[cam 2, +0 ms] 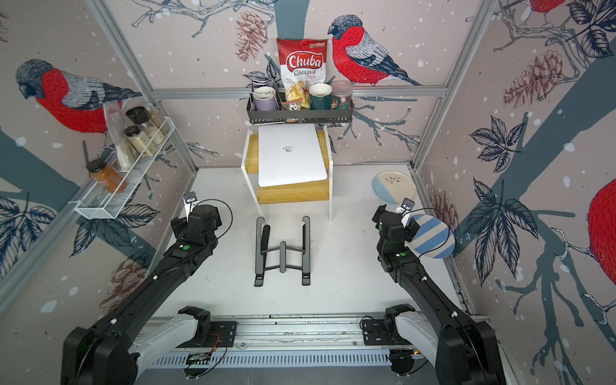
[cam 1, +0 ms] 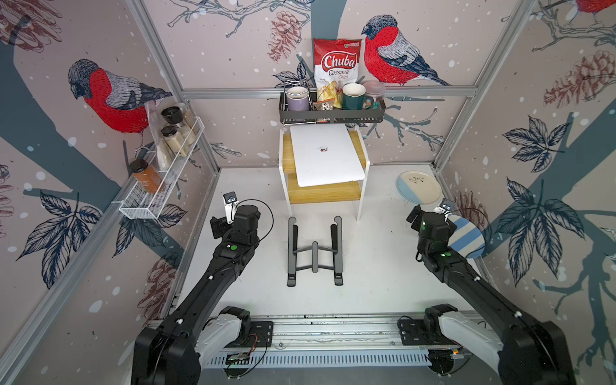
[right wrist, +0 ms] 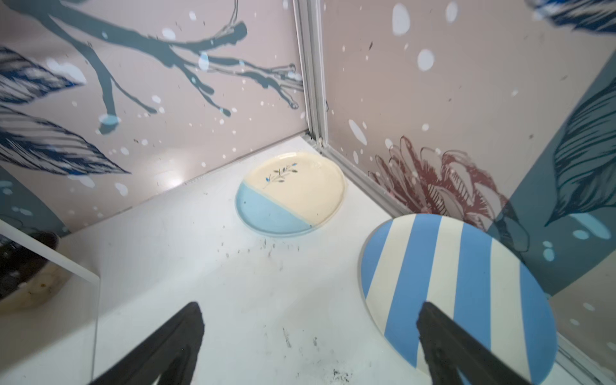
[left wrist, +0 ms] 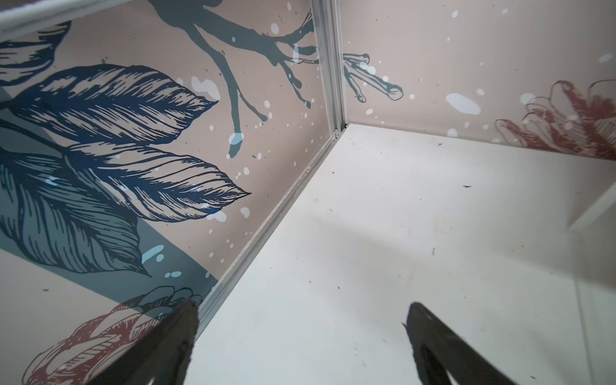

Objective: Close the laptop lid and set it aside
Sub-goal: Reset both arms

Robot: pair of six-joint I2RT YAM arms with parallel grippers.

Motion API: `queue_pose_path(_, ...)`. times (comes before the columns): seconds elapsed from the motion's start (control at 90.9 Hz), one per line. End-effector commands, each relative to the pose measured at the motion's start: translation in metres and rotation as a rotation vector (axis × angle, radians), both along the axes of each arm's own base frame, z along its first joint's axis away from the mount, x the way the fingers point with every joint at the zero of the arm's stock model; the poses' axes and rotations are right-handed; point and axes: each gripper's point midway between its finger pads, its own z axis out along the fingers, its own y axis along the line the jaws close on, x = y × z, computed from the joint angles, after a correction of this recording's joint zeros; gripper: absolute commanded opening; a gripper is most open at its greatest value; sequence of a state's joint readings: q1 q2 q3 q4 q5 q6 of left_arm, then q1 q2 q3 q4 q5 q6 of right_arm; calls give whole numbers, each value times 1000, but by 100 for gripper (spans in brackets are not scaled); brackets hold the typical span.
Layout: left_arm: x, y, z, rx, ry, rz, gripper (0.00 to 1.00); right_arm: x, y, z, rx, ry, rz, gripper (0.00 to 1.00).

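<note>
My left gripper (left wrist: 301,310) has its jaws spread with nothing between them. Under them I see only bare white table (left wrist: 383,216) running into a wall corner. My right gripper (right wrist: 311,306) is spread wide too, and empty. In its wrist view one dark finger (right wrist: 443,336) crosses the rim of the striped plate (right wrist: 450,283), blue and cream. It does not touch the plate but hangs well above it.

I take my bearings from the black folding stand (cam 1: 315,253), which lies flat in the middle of the table. The left gripper is to the stand's left, about level with its far end. The right gripper is to the stand's right, well apart from it and close to the side wall. The striped plate lies just past it on that side.

Beyond the stand, toward the back wall, stands a small white-framed rack (cam 1: 365,160) with wooden shelves. The laptop (cam 1: 328,166) rests on its upper shelf. The lid (cam 2: 290,163) is down flat with the logo facing up, and the near edge juts a little past the front of the shelf. Both grippers are well apart from it.

A half-blue plate (cam 1: 419,187) lies beyond the stand and to its right, near the back corner. A black basket (cam 1: 333,115) of mugs and a chips bag hangs on the wall just above the rack.
</note>
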State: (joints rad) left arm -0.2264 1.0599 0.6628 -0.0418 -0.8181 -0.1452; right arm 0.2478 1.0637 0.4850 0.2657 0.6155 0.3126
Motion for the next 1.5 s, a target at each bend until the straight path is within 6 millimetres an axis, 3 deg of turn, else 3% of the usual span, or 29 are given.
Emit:
queue_pose_path(0.0,10,11,0,75,-18,34,96,17,4,0,-16,-60,18,100)
queue_pose_path(0.176,15,15,-47,25,11,22,96,26,0,-17,-83,1,15,100)
queue_pose_path(0.275,17,17,-65,43,-27,10,96,34,7,-38,-76,92,82,100)
queue_pose_path(0.385,21,16,-83,24,-14,-10,96,31,-2,-49,-118,109,48,100)
queue_pose_path(0.462,34,12,-83,7,-8,-55,96,26,-6,-49,-118,90,38,100)
queue_pose_path(0.627,55,7,-89,-42,9,-93,96,33,4,-59,-113,108,101,100)
queue_pose_path(0.715,64,3,-94,-81,-59,-130,97,36,1,-62,-115,128,79,100)
queue_pose_path(0.957,64,-21,-109,-85,-110,-296,96,33,11,-60,-95,94,161,100)
queue_pose_path(1.288,59,-11,-110,-87,-102,-235,96,29,31,-57,-120,71,261,100)
queue_pose_path(1.486,59,-11,-109,-83,-105,-232,96,27,29,-55,-131,53,252,100)
